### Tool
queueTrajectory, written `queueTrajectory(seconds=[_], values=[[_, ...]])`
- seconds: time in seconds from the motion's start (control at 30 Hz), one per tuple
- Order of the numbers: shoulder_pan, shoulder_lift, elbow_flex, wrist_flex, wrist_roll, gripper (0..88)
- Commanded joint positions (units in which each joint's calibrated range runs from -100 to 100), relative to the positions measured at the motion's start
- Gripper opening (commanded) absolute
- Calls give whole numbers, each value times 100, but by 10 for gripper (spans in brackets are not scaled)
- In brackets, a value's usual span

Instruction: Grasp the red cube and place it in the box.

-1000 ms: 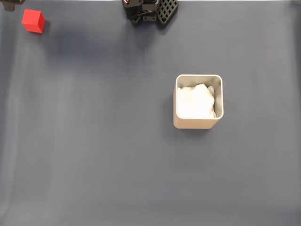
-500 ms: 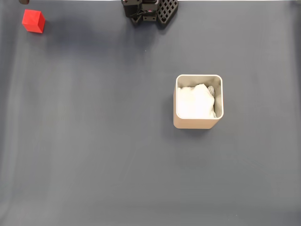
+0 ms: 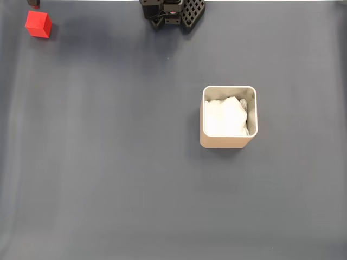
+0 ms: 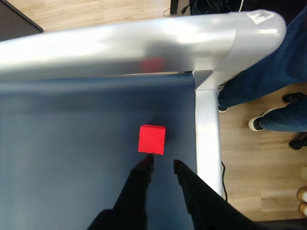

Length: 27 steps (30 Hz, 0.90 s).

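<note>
The red cube [image 3: 38, 24] rests on the dark grey mat in the far top-left corner of the fixed view. The beige box [image 3: 228, 116] with white paper lining stands right of centre, well away from the cube. In the wrist view the red cube [image 4: 152, 139] lies just beyond my gripper [image 4: 161, 164]. The two black fingers [image 4: 144, 167] are a little apart with nothing between them, and their tips stop short of the cube's near face. A small dark tip of the gripper [image 3: 33, 4] shows at the fixed view's top edge, just above the cube.
The arm's black base [image 3: 173, 11] sits at the top centre of the mat. In the wrist view the table's silver rail [image 4: 206, 124] runs close behind and beside the cube. A person's legs in jeans [image 4: 268, 72] stand on the wooden floor past it.
The dark gripper tip at the top edge of the fixed view has crept rightward until it is above the cube. Cube and box have not moved.
</note>
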Motion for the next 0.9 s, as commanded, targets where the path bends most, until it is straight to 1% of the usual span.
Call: queueTrajectory(seconds=[0.0, 0.17, 0.33, 0.5, 0.6, 0.87], values=[[43, -304, -135, 89, -44, 220], [43, -330, -135, 64, -68, 331], [50, -312, -116, -18, -68, 389], [50, -269, -71, -363, -137, 452], [28, -209, -62, -510, -171, 467], [28, -79, 121, -822, -176, 468]])
